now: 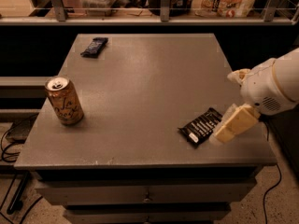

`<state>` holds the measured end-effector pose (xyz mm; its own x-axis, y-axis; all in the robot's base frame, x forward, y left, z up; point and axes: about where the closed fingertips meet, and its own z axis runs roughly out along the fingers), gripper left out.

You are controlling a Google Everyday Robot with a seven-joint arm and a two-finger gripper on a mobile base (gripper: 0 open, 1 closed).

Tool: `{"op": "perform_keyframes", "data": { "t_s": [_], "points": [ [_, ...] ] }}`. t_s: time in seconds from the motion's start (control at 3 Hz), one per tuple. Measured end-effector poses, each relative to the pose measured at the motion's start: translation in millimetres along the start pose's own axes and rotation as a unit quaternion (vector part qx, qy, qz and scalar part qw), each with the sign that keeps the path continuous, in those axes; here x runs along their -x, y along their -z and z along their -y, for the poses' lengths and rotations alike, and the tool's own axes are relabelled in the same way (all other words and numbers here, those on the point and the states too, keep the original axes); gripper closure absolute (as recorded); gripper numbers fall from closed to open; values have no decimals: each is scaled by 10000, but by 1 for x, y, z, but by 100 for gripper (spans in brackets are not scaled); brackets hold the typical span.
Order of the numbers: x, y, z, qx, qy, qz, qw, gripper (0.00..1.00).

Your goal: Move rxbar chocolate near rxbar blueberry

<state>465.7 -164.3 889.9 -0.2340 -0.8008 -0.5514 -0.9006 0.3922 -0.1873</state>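
Two bars well apart: rxbar chocolate (202, 126) at front-right table (154, 78) edge beside hand (231, 125), grip unclear; rxbar blueberry (94, 46) far-left corner.

Front right of the table (154, 78): rxbar chocolate (202, 126), lying flat near the edge. Just right of it, over the table's right edge: gripper (225, 133). Way back left: rxbar blueberry (94, 46), well apart from the other bar. Front left: can (64, 101), upright.
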Motion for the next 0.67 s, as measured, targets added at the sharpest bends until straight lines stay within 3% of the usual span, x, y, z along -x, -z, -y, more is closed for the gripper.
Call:
{"op": "perform_keyframes", "data": {
  "t_s": [0.67],
  "points": [
    [5,-50,-21,296,-319,282,9987,0]
  ]
}}
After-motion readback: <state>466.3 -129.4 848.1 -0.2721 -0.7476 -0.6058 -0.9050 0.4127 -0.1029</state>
